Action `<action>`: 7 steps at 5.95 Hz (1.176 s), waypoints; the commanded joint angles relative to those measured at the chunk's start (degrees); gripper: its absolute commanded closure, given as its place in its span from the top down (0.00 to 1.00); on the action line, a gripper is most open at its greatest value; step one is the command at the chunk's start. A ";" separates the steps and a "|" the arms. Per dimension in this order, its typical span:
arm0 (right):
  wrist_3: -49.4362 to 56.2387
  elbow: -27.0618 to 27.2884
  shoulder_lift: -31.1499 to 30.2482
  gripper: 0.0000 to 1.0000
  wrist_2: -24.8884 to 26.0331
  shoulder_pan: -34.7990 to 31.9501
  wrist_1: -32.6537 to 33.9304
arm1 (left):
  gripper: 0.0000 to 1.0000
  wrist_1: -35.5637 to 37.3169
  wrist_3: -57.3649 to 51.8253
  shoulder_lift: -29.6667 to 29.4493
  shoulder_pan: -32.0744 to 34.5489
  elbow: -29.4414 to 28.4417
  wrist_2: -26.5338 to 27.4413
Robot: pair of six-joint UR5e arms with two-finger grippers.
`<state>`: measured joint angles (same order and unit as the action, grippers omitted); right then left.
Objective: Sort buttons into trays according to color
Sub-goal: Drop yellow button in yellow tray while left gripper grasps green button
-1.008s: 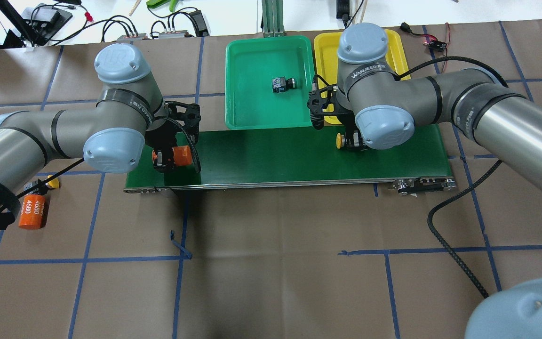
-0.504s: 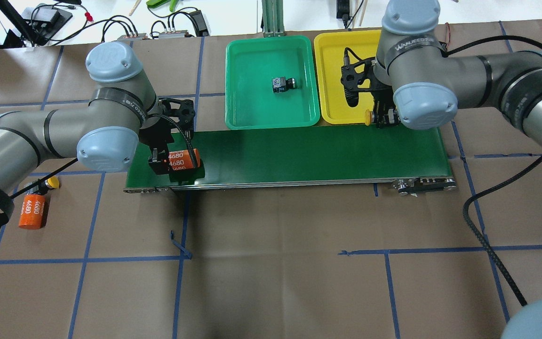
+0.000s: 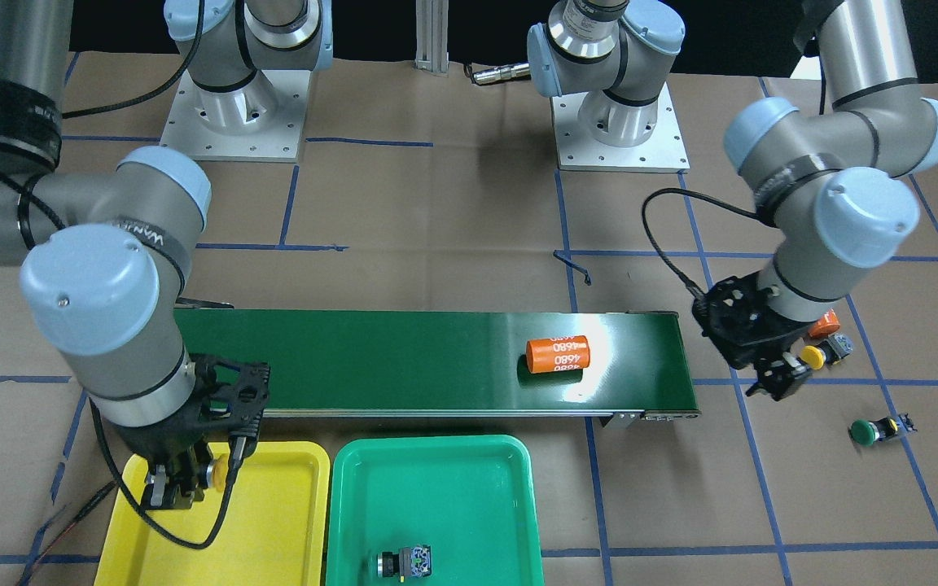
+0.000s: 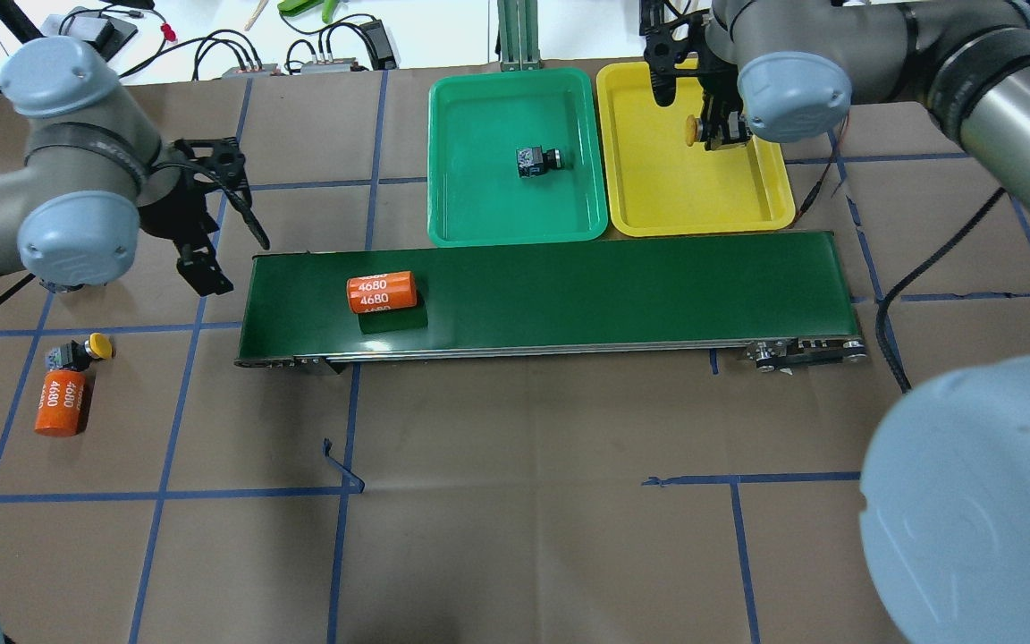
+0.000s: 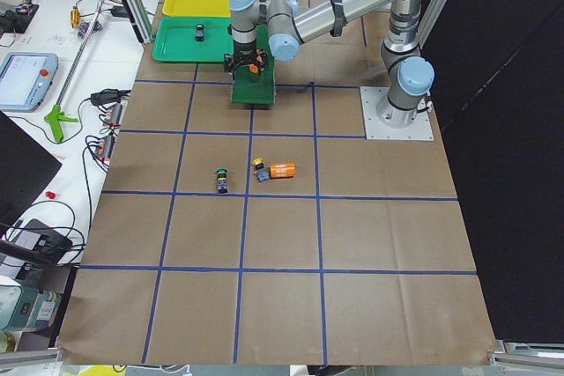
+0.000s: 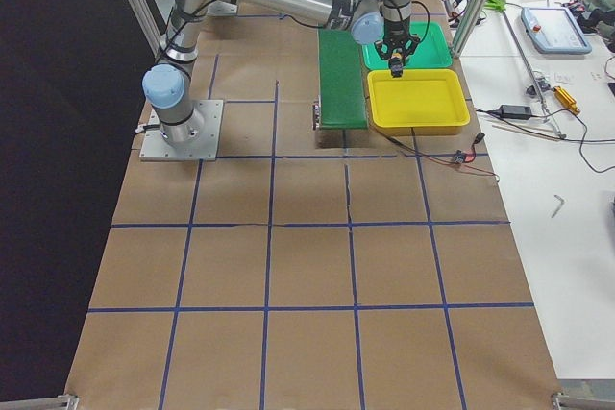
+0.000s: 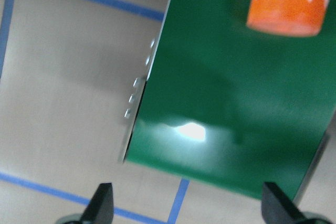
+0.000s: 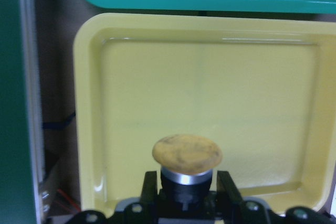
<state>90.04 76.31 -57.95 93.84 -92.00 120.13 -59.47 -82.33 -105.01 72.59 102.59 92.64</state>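
Yellow button (image 8: 187,154), yellow tray (image 8: 87,108).

Two silvery-grey tubular arms (image 3: 864,49), pale blue joint caps (image 3: 864,216), a black band (image 3: 142,230) lettered WANJEED, black cables (image 3: 644,224), screwed white base plates (image 3: 233,122) at top.

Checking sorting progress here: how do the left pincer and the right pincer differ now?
The right pincer is shut on a yellow button; the left pincer is open and holds nothing. The right pincer hangs over the yellow tray; the left pincer is by the conveyor belt's end. Both point down.
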 commanded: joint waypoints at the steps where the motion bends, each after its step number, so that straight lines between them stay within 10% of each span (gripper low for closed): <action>1: -0.13 -7.47 10.54 0.08 -1.47 -0.02 0.27 | 0.98 0.58 -2.20 -2.90 -8.93 -2.65 0.00; 3: -1.18 -6.00 11.02 1.00 -10.02 -0.02 0.19 | 0.98 0.50 -12.79 -8.87 -15.44 -8.96 -2.28; 7: -1.36 -3.98 -5.54 1.00 -7.80 0.42 -20.41 | 0.94 2.68 -32.95 -18.63 -19.24 -16.26 -4.75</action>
<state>88.81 71.45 -58.45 85.92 -91.63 105.70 -57.78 -111.46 -121.57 53.57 88.16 87.80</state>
